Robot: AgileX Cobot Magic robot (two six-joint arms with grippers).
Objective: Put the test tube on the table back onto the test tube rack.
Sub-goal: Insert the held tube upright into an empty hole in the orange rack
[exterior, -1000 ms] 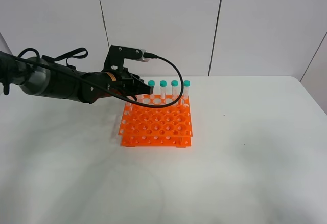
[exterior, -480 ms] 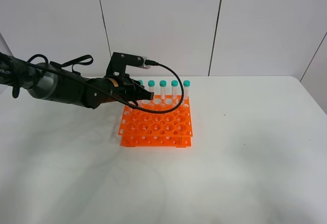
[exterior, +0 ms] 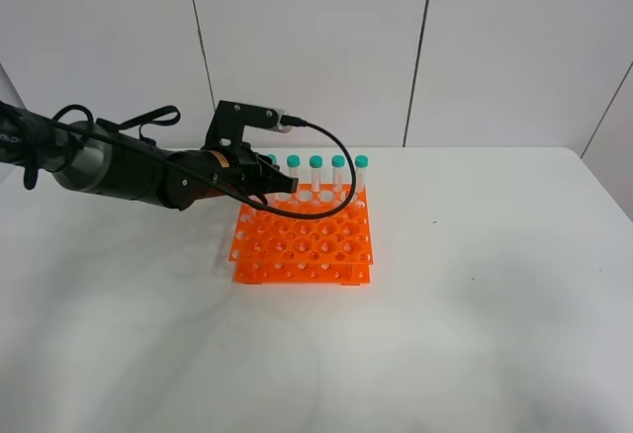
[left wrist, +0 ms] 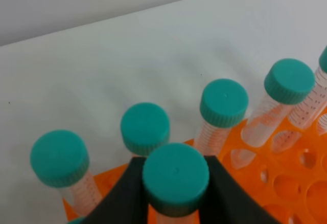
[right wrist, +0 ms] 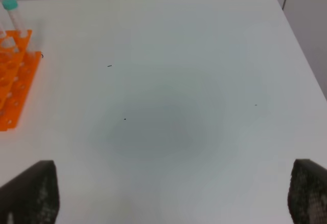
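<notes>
The orange test tube rack [exterior: 303, 243] stands on the white table [exterior: 475, 285]. Several teal-capped tubes [exterior: 338, 162] stand upright in its back row. My left gripper [exterior: 279, 184] is at the rack's back left corner, shut on the test tube [left wrist: 175, 178], which it holds upright just below the cap between its black fingers [left wrist: 120, 198]. The held tube's cap [exterior: 271, 159] is in front of the back row of caps. Its lower end is hidden by the fingers. My right gripper [right wrist: 168, 198] hangs open over bare table, away from the rack [right wrist: 13, 81].
Wall panels rise right behind the table's far edge. The left arm's black cable [exterior: 331, 146] loops over the rack's back row. The table's right edge [right wrist: 301, 50] shows in the right wrist view.
Over the last second the left gripper came down and slightly right, bringing the held tube to just in front of the rack's back row. It has not moved in the last half second.
</notes>
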